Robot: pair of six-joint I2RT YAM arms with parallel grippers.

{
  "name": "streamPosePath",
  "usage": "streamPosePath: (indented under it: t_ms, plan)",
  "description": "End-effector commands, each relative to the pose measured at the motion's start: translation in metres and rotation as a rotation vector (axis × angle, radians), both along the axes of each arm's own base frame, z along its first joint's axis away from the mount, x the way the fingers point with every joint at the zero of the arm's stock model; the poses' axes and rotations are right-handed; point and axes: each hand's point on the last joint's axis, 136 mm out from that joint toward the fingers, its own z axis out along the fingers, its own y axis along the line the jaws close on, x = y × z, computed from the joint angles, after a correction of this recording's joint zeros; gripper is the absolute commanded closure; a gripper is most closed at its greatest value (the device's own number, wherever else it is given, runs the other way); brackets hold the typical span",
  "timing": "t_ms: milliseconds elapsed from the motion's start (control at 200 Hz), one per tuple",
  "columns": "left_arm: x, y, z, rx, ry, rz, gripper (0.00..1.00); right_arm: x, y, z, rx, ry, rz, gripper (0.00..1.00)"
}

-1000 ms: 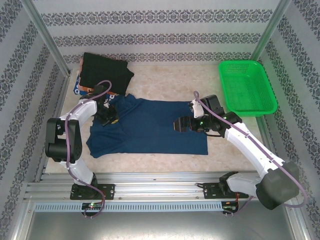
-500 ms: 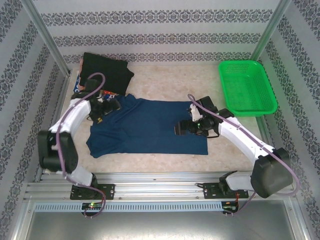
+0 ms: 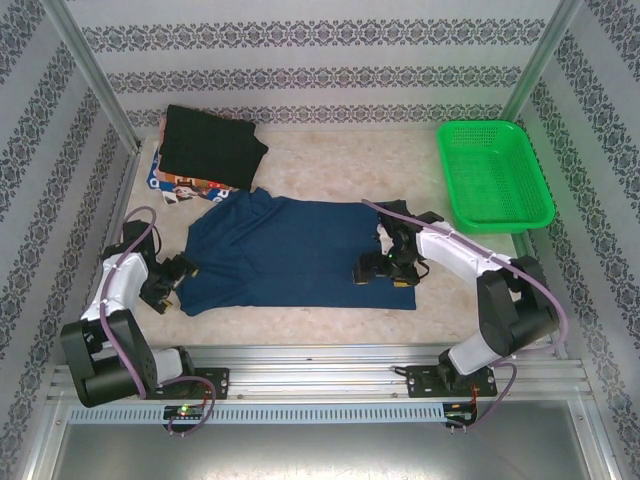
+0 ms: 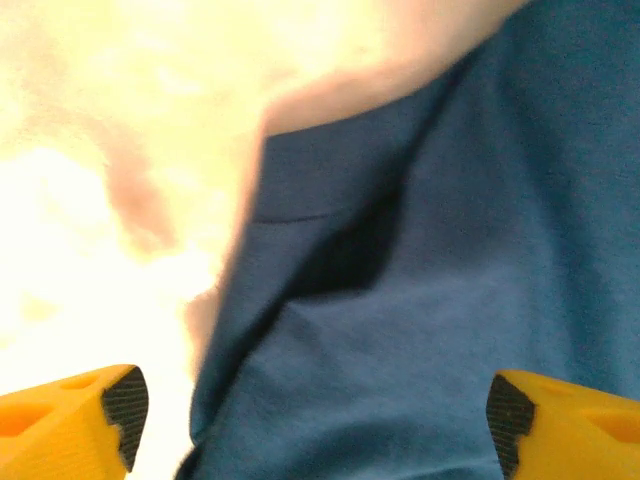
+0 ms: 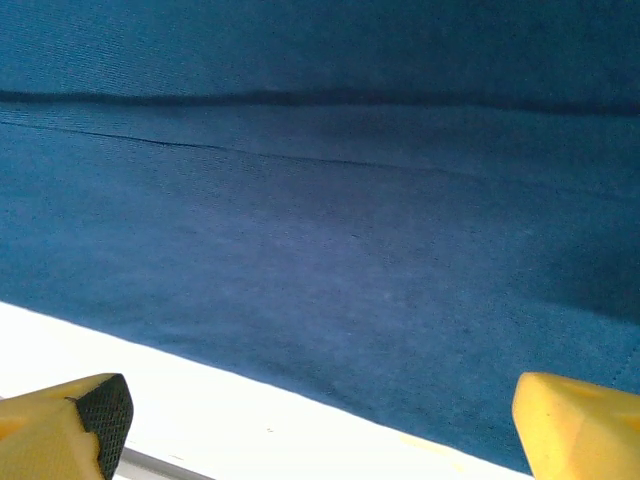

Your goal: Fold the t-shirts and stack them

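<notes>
Top external view: the navy blue cloth t-shirt (image 3: pixel 290 250) lies mid-frame, long axis left to right. Left gripper (image 3: pixel 178 280) sits at its lower-left corner, right gripper (image 3: pixel 372 270) over its lower-right hem, both spread wide, holding nothing

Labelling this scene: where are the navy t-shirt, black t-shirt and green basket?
navy t-shirt (image 3: pixel 290 250), top external view, middle of the cloth.
black t-shirt (image 3: pixel 210 145), top external view, its middle.
green basket (image 3: pixel 480 124), top external view, far rim.
</notes>
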Motion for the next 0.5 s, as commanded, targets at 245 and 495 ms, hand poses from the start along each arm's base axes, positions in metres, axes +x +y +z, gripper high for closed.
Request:
streamPosePath:
  t_ms: [245,495]
  plan:
    - [0.014,0.025,-0.031,0.028,-0.031,0.105,0.39,-0.003,-0.018,-0.014,-0.085,0.047,-0.073,0.04]
    - [0.043,0.03,-0.032,0.014,-0.098,0.082,0.67,-0.001,-0.031,-0.026,-0.143,0.077,-0.124,0.05]
